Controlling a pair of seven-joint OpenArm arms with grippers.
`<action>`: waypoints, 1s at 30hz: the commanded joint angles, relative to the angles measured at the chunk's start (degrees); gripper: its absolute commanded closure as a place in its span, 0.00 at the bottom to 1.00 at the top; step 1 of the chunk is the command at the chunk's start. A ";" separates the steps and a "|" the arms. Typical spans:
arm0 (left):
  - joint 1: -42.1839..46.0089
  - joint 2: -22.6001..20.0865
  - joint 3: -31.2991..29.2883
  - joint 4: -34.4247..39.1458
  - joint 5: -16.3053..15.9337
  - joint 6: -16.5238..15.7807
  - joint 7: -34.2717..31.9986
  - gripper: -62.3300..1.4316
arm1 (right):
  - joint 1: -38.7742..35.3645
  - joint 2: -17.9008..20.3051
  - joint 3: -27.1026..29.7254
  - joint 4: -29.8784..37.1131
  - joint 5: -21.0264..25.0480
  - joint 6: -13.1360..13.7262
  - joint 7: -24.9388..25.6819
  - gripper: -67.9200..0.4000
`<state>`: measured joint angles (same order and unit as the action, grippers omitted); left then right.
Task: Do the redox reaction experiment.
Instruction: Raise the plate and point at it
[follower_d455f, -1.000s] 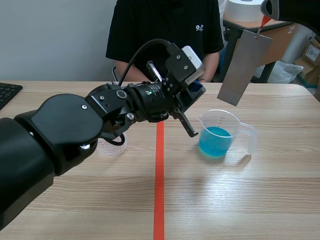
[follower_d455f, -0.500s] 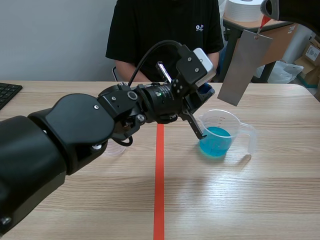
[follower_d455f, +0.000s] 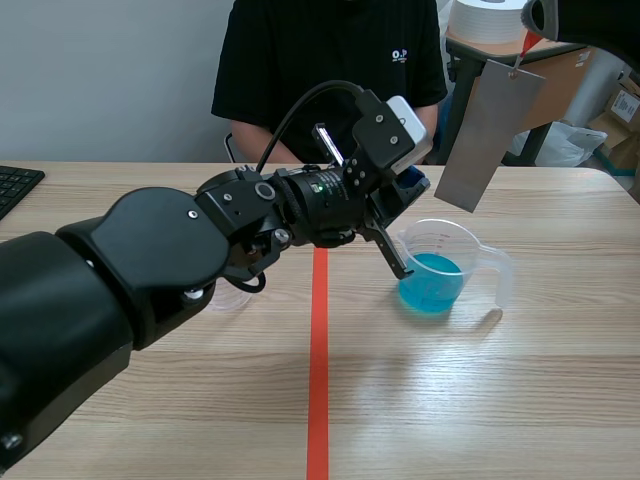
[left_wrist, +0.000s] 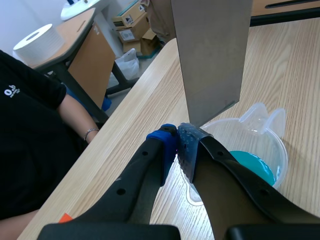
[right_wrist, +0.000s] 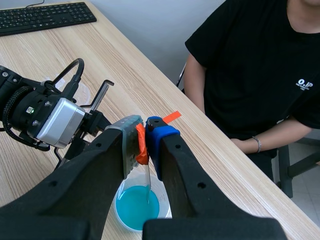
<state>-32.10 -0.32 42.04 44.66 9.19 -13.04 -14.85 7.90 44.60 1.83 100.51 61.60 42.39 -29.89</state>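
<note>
- Metal plate (follower_d455f: 490, 135): grey, flat, rectangular. It hangs tilted in the air above the cup, with its lower edge clear of the rim and out of the liquid. Judgement: it is held over the solution so that a straight descent dips it. Immersion is not yet done.
- Clear measuring cup (follower_d455f: 497, 272): stands upright on the wooden table (follower_d455f: 480, 400), to the right of the orange-red tape line (follower_d455f: 318, 380), with its handle on the side away from the left arm. The wide mouth looks roomy enough to take the plate's lower edge.
- Left gripper (left_wrist: 177, 140): clenched on nothing, blue and grey pads pressed together. The tip sits in the air higher than the cup's rim, left of the plate and about level with its lower edge. Contact with the plate: cannot tell. Judgement: it is parked there to point at the cup, not to grip it.
- Right gripper (right_wrist: 141, 139): raised high and clamped on the plate's tab, with the plate hanging edge-on beneath it. Holding by the tab keeps the pads out of the liquid and leaves the metal face bare.
- Blue solution (follower_d455f: 431, 280): fills the lower part of the cup. Going by colour alone, it may be a copper salt.
- Orange-red tab (right_wrist: 142, 147): fixed at the plate's top edge and the only hold on it. Risk: the plate may swing or slip during lowering.
</note>
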 joint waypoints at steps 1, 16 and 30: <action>-1.27 0.59 -0.11 0.66 -0.31 0.50 -0.76 0.90 | 1.14 0.76 0.83 0.70 1.01 0.33 1.05 0.97; -1.27 0.57 -0.11 0.66 -0.31 0.50 -0.72 0.90 | 1.14 0.76 0.83 0.70 0.98 0.33 1.03 0.97; 3.06 -6.60 -0.26 4.37 -0.55 2.93 -3.72 0.90 | 1.11 0.76 0.79 0.68 0.13 0.33 1.05 0.97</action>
<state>-29.85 -5.37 42.04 46.78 9.04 -10.48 -17.98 7.90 44.60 1.83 100.51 61.10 42.39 -29.91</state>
